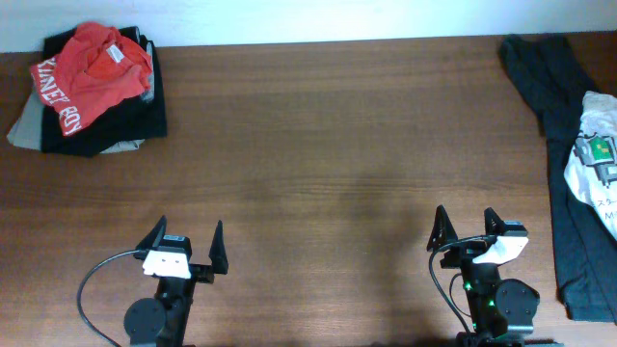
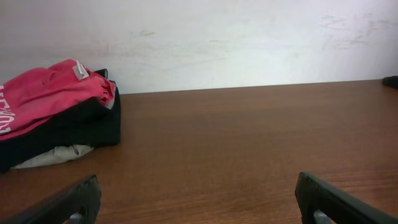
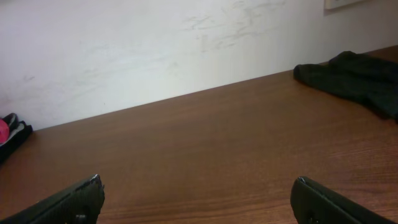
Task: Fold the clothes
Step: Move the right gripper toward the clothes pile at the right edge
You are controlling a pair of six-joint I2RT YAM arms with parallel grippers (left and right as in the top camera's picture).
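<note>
Closest to the viewpoint, the left gripper (image 1: 190, 224) and the right gripper (image 1: 465, 214) are positioned at the near edge of the table (image 1: 318, 145), well apart from each other. Both grippers are released: the jaws of each are spread wide, and only bare wood surface is seen between the black fingers (image 2: 68, 202) in the wrist views.

The white T-shirt (image 1: 590, 159) is located at the far right side of the table and is partly cut off by the frame edge. It is laid graphic side up; a small green-grey graphic (image 1: 602, 149) with dark lettering below it is visible. The T-shirt is rumpled, not folded, and rests on top of a long dark garment (image 1: 545, 87), which is stretched along the right side of the table from the rear edge toward the front. The T-shirt is nearer to the right gripper but apart from it.

At the rear left corner, a red shirt with white lettering (image 1: 87, 72) is stacked on a pile of dark clothes (image 1: 120, 120). A white wall (image 2: 249, 37) is seen behind the table.
</note>
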